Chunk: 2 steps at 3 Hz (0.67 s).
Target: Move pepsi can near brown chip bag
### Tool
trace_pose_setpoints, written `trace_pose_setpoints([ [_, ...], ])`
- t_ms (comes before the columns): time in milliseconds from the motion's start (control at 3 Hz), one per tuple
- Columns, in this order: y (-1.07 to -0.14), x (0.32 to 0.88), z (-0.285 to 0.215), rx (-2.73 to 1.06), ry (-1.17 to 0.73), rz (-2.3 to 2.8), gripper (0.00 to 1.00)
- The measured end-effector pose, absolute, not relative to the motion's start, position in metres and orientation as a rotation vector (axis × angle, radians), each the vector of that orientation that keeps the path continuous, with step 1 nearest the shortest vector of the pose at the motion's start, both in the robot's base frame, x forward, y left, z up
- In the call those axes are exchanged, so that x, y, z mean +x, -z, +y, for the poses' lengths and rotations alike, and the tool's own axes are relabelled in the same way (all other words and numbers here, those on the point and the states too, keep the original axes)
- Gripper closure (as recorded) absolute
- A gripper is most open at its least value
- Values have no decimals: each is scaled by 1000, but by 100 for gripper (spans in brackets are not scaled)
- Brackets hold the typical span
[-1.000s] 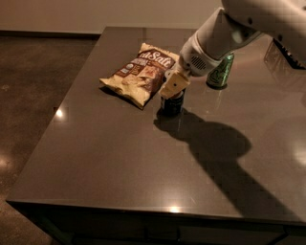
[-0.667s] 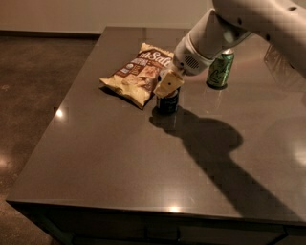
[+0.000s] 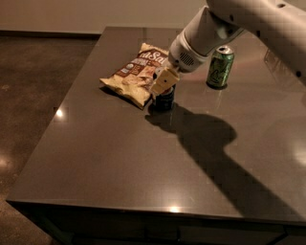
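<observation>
Where the can sits: the small dark blue pepsi can (image 3: 164, 101) stands upright on the table, straight under the gripper, its top hidden by the fingers.
Gripper: tan two-finger gripper (image 3: 164, 82) on a chunky white arm (image 3: 210, 28) that reaches in from the upper right; it's opening wide over the top of the pepsi can.
Chip bag: flat, crinkled tan-and-brown chip bag (image 3: 136, 74) lies just left of the pepsi can. Its near corner is right up against the can; touching or not, can't tell.
Green can: shiny green soda can (image 3: 220, 67), upright, right of the pepsi can and a bit farther back, well apart from it.
Room to move: loads of bare tabletop in front of the pepsi can and to its right; the table's left edge is way out past the bag.
Table: dark grey glossy table (image 3: 119, 162); the arm's shadow runs from the pepsi can toward the near right, plus a few light glints.
Room: brown floor (image 3: 38, 72) left of the table, pale wall (image 3: 95, 12) behind.
</observation>
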<state>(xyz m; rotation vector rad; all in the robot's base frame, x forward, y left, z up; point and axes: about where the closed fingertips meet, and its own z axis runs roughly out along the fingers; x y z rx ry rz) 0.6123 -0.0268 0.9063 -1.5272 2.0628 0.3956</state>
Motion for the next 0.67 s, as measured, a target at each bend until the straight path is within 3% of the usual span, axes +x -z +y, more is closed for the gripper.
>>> trace_pose_setpoints([
  [333,-905,612,-25,-1531,-398,2062,0],
  [667,-905,612,-25,-1531,-398,2062,0],
])
